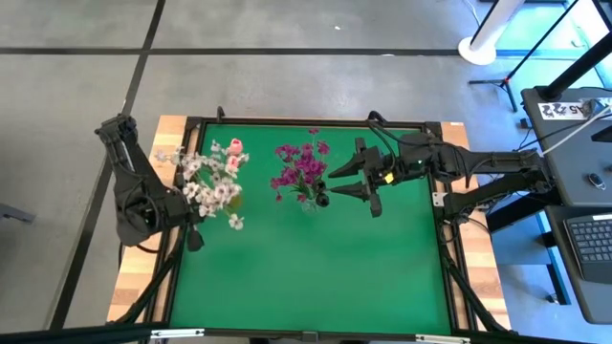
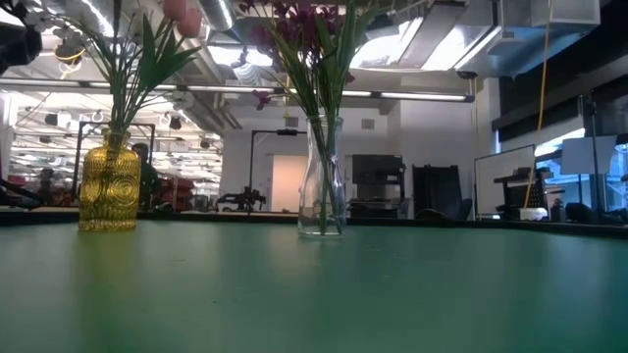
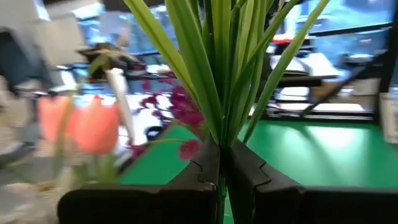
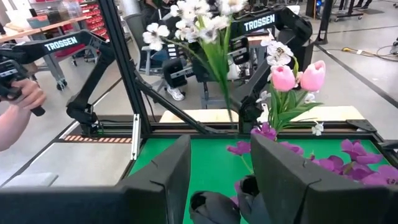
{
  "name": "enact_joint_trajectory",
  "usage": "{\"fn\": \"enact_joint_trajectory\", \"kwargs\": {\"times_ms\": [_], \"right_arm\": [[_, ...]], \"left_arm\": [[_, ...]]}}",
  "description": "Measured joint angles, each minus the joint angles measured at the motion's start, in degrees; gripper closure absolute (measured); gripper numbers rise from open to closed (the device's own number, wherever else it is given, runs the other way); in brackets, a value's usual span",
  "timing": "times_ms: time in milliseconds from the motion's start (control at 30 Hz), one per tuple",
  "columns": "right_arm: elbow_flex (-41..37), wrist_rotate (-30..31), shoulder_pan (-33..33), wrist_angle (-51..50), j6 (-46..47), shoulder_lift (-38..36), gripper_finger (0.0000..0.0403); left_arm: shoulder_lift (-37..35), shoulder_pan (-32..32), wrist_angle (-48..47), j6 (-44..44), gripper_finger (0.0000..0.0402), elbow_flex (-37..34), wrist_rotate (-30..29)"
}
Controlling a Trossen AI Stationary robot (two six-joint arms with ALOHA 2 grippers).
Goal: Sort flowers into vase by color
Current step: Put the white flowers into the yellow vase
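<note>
A yellow vase holds white sprigs, pink tulips and long green leaves. A clear vase holds magenta flowers. My left gripper is partly hidden under the white sprigs, left of the yellow vase, and is shut on green stems. My right gripper hovers open just right of the clear vase, its fingers apart on either side of two dark flower heads, touching nothing. My left gripper pinches thin green stems of the white bunch between its two shut fingers. It comes level from the table's left side. Green leaves fan upward from just above the fingers. Where the stems' lower ends rest is hidden by the fingers.
The green mat lies bare in its near half. A black frame edges the table. Off the table's near side stands another Trossen arm, and a person's hand is on it.
</note>
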Motion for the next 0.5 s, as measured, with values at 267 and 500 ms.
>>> {"fn": "enact_joint_trajectory", "kwargs": {"times_ms": [267,500], "right_arm": [[0.0,0.0,0.0,0.0,-0.8,0.0,0.0237],[0.0,-0.2,0.0,0.2,-1.3,0.0,0.0237]], "left_arm": [[-0.5,0.0,-3.9,1.1,0.0396,0.0,-2.1],[-1.9,1.7,0.8,4.5,0.0396,2.8,2.5]]}}
